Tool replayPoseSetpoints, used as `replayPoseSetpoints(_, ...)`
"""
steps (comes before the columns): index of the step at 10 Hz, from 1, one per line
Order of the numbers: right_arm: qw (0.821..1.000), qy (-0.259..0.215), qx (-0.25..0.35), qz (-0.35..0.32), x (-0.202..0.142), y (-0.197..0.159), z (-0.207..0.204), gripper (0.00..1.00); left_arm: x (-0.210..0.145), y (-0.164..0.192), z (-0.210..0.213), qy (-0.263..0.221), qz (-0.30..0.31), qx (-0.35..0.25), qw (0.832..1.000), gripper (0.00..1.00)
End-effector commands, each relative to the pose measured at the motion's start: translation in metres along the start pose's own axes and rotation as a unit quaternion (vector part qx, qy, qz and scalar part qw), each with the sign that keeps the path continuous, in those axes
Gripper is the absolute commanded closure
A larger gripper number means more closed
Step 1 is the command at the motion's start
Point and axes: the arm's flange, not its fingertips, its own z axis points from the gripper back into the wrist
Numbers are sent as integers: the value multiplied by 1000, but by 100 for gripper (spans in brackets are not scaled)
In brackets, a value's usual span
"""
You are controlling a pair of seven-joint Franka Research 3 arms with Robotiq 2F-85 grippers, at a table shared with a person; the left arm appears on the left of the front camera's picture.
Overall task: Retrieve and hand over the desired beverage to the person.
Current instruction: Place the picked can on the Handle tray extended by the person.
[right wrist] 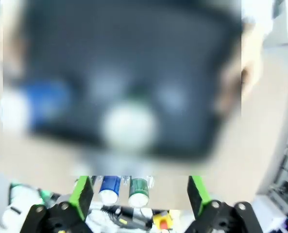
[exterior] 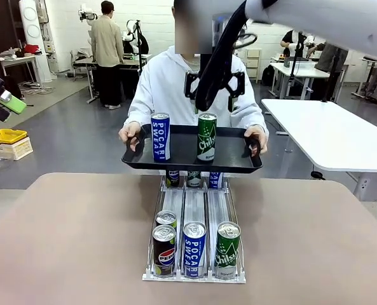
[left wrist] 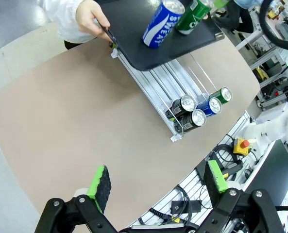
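Green Chilsung can (exterior: 206, 136) stands upright on black tray (exterior: 182, 162), just beside blue Pocari Sweat can (exterior: 160, 136) to its left in the front view; the two are apart, not touching. In the left wrist view the same green can (left wrist: 194, 9) and blue can (left wrist: 162, 23) sit on the tray (left wrist: 134, 34). The person (exterior: 175, 89) in white hooded jacket holds the tray at both ends, one hand (exterior: 130, 135) at picture left, other hand (exterior: 256, 137) at right, tray raised over the far end of the can rack (exterior: 194, 216).

Rack on worktop (exterior: 67, 241): front row has Pepsi can (exterior: 164, 250), Pocari can (exterior: 194, 248), Chilsung can (exterior: 227, 249); one more can (exterior: 166, 220) behind the Pepsi.

Right end effector (right wrist: 140, 194) released, green pads wide apart, nothing between them, above the tray; that view is heavily blurred. Right arm crosses the top of the front view.

Left end effector (left wrist: 157, 184) released, empty, hanging over the bare worktop (left wrist: 61, 126) well apart from the rack (left wrist: 168, 90).
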Motion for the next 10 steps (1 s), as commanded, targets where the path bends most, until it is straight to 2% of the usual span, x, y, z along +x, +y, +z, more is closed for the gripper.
replayPoseSetpoints(1, 1000, -12, 19, -19, -68, -41, 17, 0, 0, 1, 0, -3, -3, -5, 1000, 0)
replayPoseSetpoints(2, 999, -17, 24, -27, -89, -62, 18, 0, 0, 1, 0, -3, -3, -5, 1000, 0)
replayPoseSetpoints(5, 999, 4, 13, -40, -138, -108, -20, 0, 0, 1, 0, -3, -3, -5, 1000, 0)
replayPoseSetpoints(8, 997, 21, 42, -60, -135, -125, -33, 0, 0, 1, 0, -3, -3, -5, 1000, 0)
replayPoseSetpoints(9, 998, 21, 9, -59, -130, -122, -18, 0, 0, 1, 0, -3, -3, -5, 1000, 0)
replayPoseSetpoints(10, 998, 21, 9, -59, -130, -122, -18, 0, 0, 1, 0, -3, -3, -5, 1000, 0)
